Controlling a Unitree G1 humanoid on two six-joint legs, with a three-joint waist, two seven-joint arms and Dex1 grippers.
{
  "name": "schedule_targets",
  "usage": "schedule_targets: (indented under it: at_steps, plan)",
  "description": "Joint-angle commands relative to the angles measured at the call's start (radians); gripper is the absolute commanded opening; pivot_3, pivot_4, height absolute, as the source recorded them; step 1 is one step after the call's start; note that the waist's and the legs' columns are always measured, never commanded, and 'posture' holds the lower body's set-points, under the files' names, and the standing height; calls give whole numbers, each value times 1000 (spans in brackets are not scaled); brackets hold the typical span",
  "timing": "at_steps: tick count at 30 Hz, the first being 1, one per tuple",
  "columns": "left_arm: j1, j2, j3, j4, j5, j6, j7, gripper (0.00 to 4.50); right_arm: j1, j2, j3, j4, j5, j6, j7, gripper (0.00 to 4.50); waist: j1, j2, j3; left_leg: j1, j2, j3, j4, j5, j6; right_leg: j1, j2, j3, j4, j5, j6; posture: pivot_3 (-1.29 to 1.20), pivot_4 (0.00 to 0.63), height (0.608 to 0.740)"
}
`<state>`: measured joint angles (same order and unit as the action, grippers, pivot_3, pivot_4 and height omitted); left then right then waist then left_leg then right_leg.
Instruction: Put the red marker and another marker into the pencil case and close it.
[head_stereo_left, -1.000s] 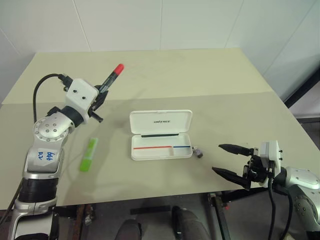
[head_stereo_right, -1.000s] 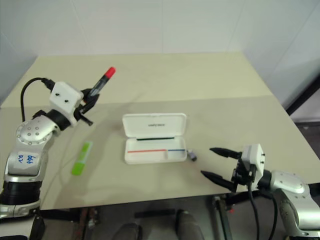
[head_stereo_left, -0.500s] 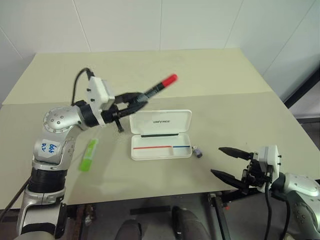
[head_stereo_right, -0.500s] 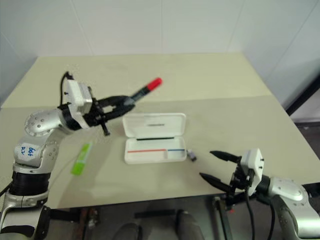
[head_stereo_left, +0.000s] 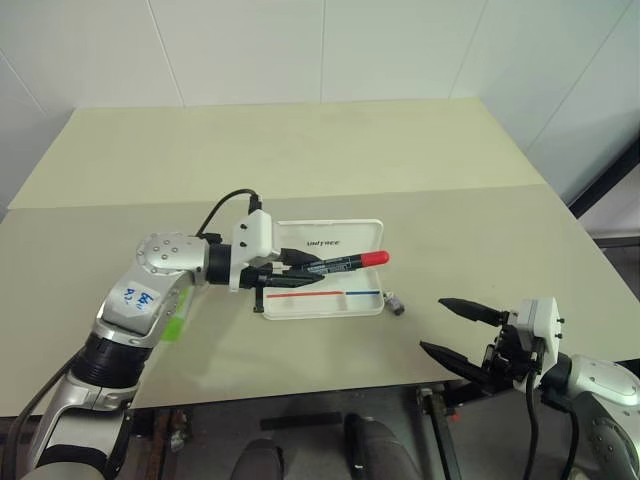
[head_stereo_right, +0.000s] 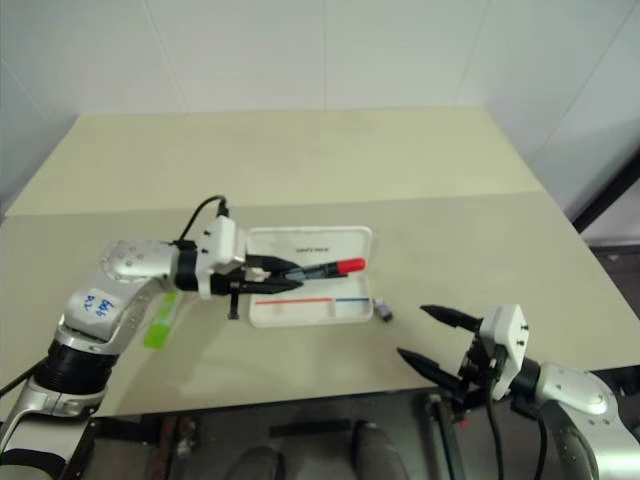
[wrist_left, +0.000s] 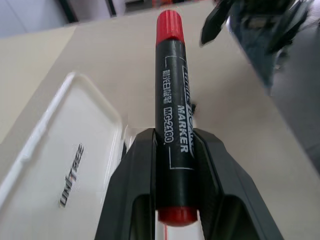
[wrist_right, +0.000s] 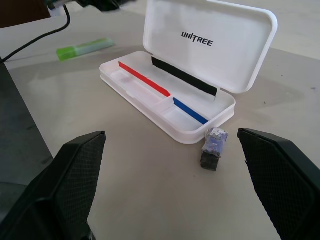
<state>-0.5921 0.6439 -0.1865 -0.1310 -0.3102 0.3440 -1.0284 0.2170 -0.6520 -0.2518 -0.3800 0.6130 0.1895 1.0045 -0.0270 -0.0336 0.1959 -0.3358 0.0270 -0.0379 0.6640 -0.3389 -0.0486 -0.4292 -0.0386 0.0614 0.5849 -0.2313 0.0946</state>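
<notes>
Waiting near the desk (head_stereo_left: 300, 150) front edge, the right end effector (head_stereo_left: 462, 330) is held with fingers wide apart, empty. Past it, a small grey block (head_stereo_left: 397, 303) lies beside the open pencil case (head_stereo_left: 322, 268), flat white hard plastic, rounded corners. The slim black red marker (head_stereo_left: 345, 263) is clamped in the left end effector (head_stereo_left: 292, 268) above the tray; lowering and release come next. The stubby green highlighter (head_stereo_right: 161, 319) lies on the desk, partly hidden.

black red marker (head_stereo_left: 345, 264) with red cap, white pencil case (head_stereo_left: 325, 240) lined red and blue, light-green highlighter (wrist_right: 84, 48).
</notes>
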Motion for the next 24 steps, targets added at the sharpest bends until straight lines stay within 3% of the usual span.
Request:
schedule_targets:
  at_steps: [1,10,24]
  plan:
    - [-43,-6,-39,59,95,-75,10,650,22,9,-45,-35,9,-36,-5,4500,0,0,0,0,0,0,0,0,0,0,0,0,0,0,0,0,150,740]
    - [-104,-49,-98,181,224,-136,15,650,51,23,-43,-38,1,-59,-9,4500,0,0,0,0,0,0,0,0,0,0,0,0,0,0,0,0,150,740]
    - [-92,-68,-101,218,265,-180,-19,650,65,11,-99,-110,62,-42,-8,4500,0,0,0,0,0,0,0,-1,2,0,0,0,2,1,3,0,150,740]
